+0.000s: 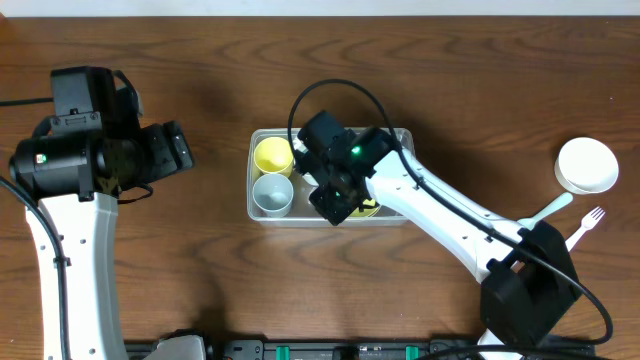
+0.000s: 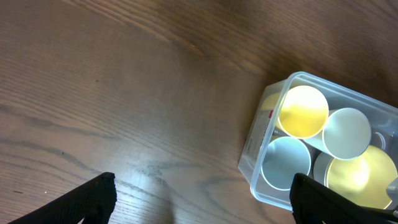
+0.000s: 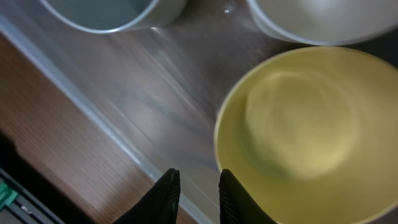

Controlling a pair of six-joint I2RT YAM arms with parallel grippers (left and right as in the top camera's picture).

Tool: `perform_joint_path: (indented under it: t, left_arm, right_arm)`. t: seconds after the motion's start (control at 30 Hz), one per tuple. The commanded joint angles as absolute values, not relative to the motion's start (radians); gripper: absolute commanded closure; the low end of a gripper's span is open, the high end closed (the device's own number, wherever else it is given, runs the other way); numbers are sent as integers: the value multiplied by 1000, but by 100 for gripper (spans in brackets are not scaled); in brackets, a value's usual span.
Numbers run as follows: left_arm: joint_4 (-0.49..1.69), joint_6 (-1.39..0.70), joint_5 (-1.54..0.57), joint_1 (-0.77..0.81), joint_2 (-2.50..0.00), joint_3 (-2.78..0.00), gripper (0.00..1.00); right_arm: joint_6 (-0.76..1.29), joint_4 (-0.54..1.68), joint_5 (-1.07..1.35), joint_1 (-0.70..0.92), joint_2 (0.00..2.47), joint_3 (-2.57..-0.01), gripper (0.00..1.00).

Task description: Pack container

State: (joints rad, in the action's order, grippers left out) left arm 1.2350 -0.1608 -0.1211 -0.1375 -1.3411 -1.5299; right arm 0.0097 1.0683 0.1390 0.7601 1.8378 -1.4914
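I am working over a dark brown table [image 1: 200,60] with a strong wood grain and a dull sheen. Only a pale strip shows beyond it.

The container [image 1: 300,220] sits at the middle of the table, open side up. Its long axis runs left to right in the overhead view. It is a clear plastic tub with rounded corners and a raised rim, and the wood shows through its floor. A pale label [image 2: 258,134] sits on one short wall.

Inside, at its left end, a yellow cup [image 1: 272,155] and a pale blue cup [image 1: 272,194] stand upright side by side. Both are round and smooth. A whitish cup [image 2: 346,132] and a wide, matte yellow bowl [image 3: 298,124] sit further in.

My right gripper [image 3: 198,193] hangs down inside the tub, just beside the yellow bowl's rim. Its dark fingers are drawn close, with only a narrow slit between them. I cannot tell whether they pinch that rim.

My left gripper [image 2: 205,205] hovers over bare wood to the left of the tub, spread wide and holding nothing.

Well off to the right lie a round white bowl [image 1: 587,165], a pale green spoon [image 1: 545,210] and a white fork [image 1: 586,226].
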Motion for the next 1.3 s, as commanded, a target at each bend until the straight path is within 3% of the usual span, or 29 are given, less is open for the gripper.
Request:
perform_joint_path:
  t: [0.0,0.63,1.27]
  left_arm:
    - [1242,-170,-120,-143,-1347,-1529,11]
    - [1241,-170,-120,-143,-1347,-1529,11]
    - [1241,-170,-120,-143,-1347,-1529,11]
  right_arm:
    - [-5,1069,148,770,1835,-1479,77]
    - [-94,1050,295,773,1835,-1388,75]
    - [56,1013,146,678,1835,-1386,76]
